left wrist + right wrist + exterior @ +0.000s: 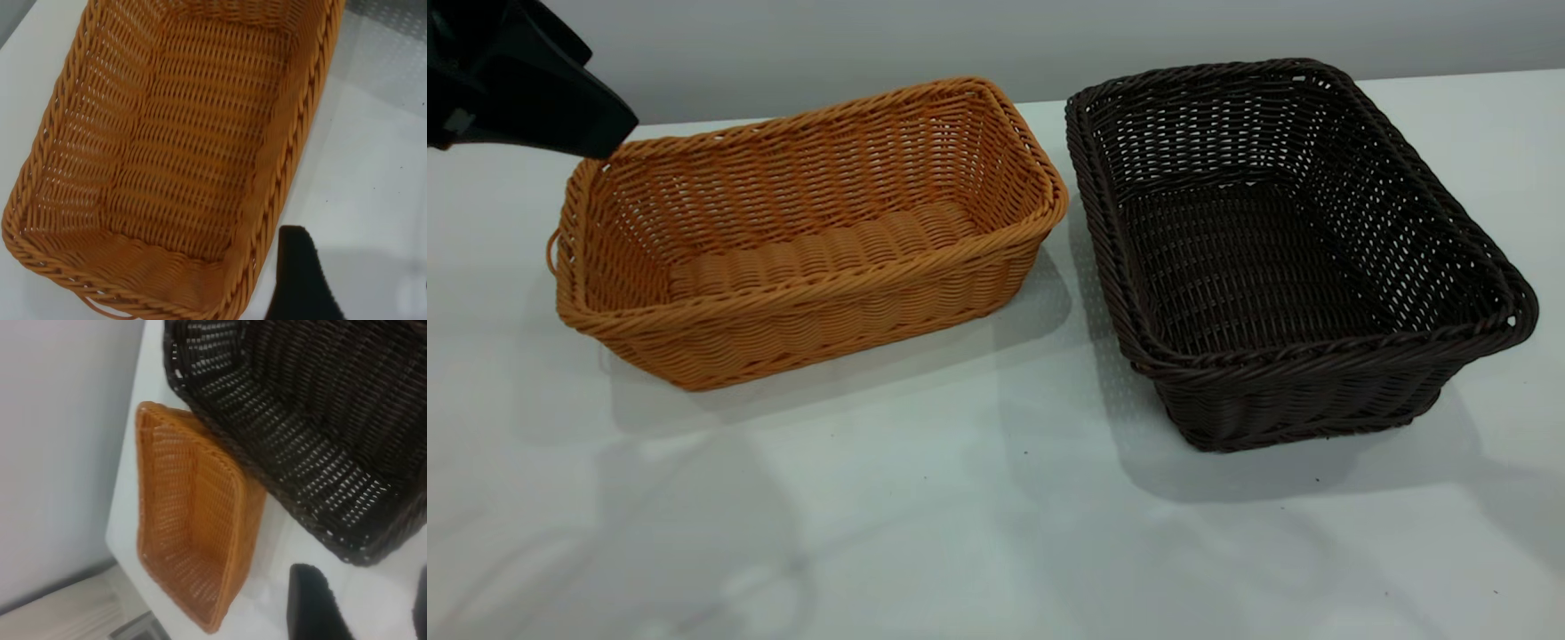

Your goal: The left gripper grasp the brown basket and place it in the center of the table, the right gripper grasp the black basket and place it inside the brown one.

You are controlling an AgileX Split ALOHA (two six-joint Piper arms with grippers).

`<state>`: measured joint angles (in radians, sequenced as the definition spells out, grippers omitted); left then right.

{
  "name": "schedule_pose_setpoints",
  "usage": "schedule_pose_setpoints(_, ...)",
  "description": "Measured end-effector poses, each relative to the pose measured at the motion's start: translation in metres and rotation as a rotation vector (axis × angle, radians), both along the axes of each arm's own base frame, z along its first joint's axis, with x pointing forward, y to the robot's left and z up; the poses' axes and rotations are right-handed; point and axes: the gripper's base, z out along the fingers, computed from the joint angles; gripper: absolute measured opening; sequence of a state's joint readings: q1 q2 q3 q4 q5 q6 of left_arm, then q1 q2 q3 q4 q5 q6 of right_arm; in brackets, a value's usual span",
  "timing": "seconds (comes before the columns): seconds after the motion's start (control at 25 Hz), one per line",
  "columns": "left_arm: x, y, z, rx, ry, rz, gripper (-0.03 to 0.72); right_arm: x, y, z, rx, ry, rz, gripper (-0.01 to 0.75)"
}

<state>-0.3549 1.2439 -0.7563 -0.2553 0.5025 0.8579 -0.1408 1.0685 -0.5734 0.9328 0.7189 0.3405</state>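
Bare white table [978,533] fills the foreground, the clear ground where the nesting is presumably meant to happen. Beyond it the brown basket [800,240] and the black basket [1280,258] stand upright side by side, close but apart, both empty. Farthest back, the left gripper [560,116] hovers over the brown basket's far left corner, likely lining up on the rim; its fingers are partly parted. The right gripper [320,607] hangs just outside the black basket's rim, its spread unclear.
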Motion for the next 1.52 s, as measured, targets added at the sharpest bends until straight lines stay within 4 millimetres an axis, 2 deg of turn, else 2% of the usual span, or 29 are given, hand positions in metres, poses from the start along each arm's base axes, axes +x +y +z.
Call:
schedule_pose_setpoints(0.16, 0.0, 0.0, 0.0, 0.002, -0.001, -0.001, 0.391, 0.014, 0.019, -0.019, -0.015, 0.077, -0.008, 0.327)
schedule_pose_setpoints(0.32, 0.0, 0.0, 0.0, 0.002, -0.001, -0.002, 0.391, 0.025, 0.048, -0.04, -0.019, 0.149, -0.019, 0.327)
schedule_pose_setpoints(0.52, 0.0, 0.0, 0.0, 0.003, 0.002, -0.003, 0.391, 0.029, 0.085, -0.073, -0.028, 0.258, -0.023, 0.327)
schedule_pose_setpoints(0.64, 0.0, 0.0, 0.0, 0.004, 0.002, -0.004, 0.391, 0.03, 0.095, -0.088, -0.041, 0.306, -0.04, 0.327)
schedule_pose_setpoints(1.24, 0.0, 0.0, 0.0, 0.004, 0.002, -0.003, 0.391, 0.04, 0.094, -0.121, -0.074, 0.389, -0.143, 0.307)
schedule_pose_setpoints(1.52, 0.0, 0.0, 0.0, 0.002, 0.002, -0.002, 0.391, 0.046, 0.091, -0.127, -0.078, 0.368, -0.209, 0.307)
